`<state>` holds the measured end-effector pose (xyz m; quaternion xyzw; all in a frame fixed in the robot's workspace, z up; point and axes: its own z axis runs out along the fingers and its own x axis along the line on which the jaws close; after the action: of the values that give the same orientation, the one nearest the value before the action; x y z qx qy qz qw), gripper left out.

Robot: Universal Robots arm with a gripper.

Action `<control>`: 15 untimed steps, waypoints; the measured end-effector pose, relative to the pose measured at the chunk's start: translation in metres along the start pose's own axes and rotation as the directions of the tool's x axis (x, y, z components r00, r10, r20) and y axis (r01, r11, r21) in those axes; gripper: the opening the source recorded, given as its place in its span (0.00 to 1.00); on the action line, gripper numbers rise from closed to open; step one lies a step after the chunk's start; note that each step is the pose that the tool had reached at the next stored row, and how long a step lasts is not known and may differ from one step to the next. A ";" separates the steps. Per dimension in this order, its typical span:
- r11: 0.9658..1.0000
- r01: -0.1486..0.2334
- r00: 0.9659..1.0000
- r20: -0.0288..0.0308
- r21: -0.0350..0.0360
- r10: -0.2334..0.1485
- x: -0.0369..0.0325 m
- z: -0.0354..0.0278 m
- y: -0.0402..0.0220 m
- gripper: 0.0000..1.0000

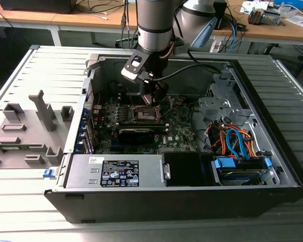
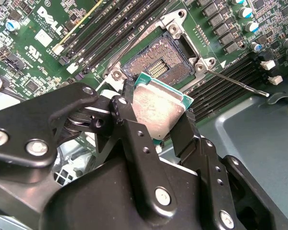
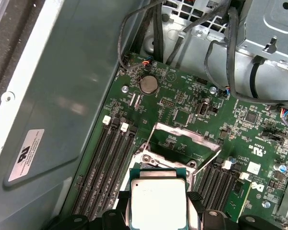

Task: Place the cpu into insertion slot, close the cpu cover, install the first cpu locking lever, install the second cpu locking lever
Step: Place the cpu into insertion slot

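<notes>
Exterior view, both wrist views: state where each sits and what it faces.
Exterior view: off the arm, above the open computer case, looking down inside; the arm shows.
First wrist view: on the wrist, facing the motherboard; the gripper shows.
Second wrist view: on the wrist, facing the socket; the gripper shows.
Both wrist views share the gripped cpu.

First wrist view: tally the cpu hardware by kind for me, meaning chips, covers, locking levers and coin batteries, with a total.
cpu: 1
cpu cover, raised open: 1
locking levers, both unlatched: 2
coin battery: 1
Total: 5
</notes>
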<state>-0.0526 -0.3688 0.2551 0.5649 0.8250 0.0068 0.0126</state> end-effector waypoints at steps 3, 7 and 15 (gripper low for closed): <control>1.000 -0.002 1.000 0.001 0.000 0.002 0.0000 0.0000 0.0000 0.55; 1.000 -0.004 1.000 0.001 0.001 0.004 0.0000 0.0000 0.0000 0.55; 1.000 -0.011 1.000 0.004 0.001 0.011 0.0000 0.0000 0.0000 0.55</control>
<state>-0.0526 -0.3688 0.2551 0.5693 0.8220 0.0053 0.0137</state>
